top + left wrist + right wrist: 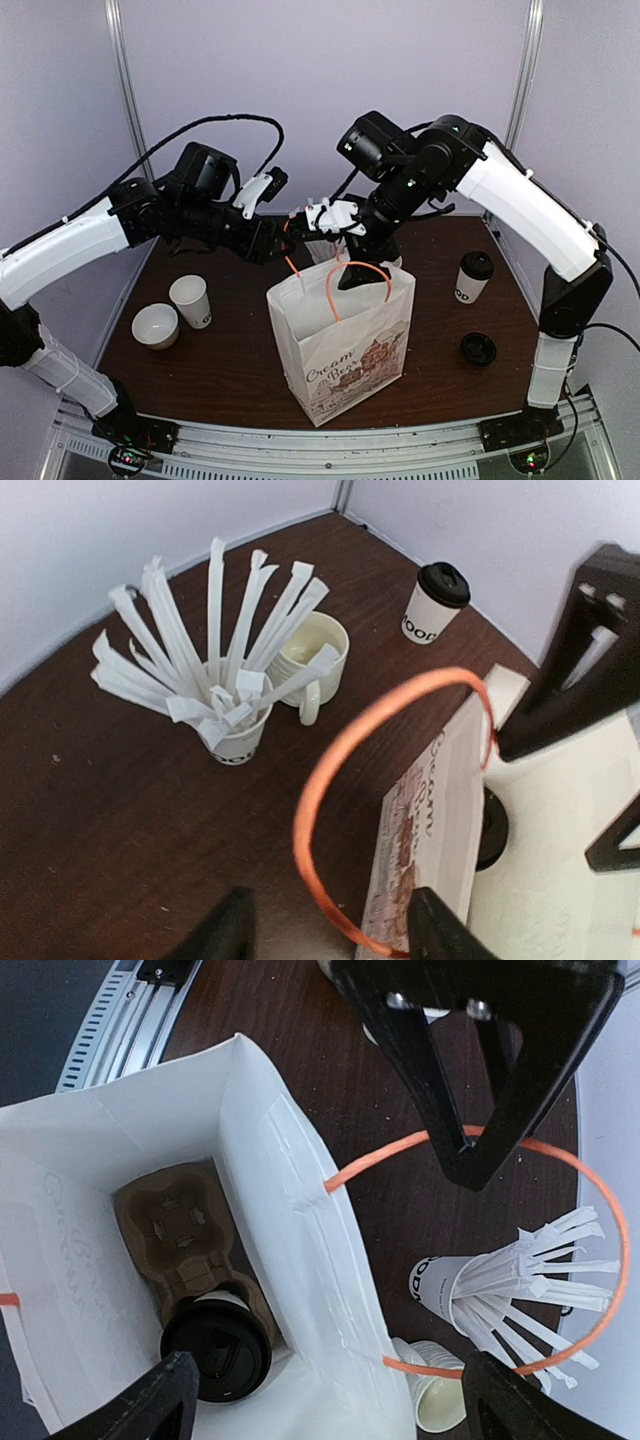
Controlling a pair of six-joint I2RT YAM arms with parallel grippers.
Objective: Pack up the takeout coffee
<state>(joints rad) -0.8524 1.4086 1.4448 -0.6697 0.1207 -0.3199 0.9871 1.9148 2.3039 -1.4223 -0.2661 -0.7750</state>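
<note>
I'm staring at a white bag [340, 340] rocking brown print and orange handles [357, 268], plus a brown tray [185, 1230]. The cup [472, 277] is showing white with a black lid and lettering. My fingers [150, 1400] are looking black, the table [230, 350] dark brown.

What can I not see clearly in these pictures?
Top view: inside of the white paper bag, hidden by its walls.
Right wrist view: body of the black-lidded white paper cup in that bag, hidden under its lid.
Left wrist view: lettering on the other black-lidded white cup, small, partly turned away.
</note>
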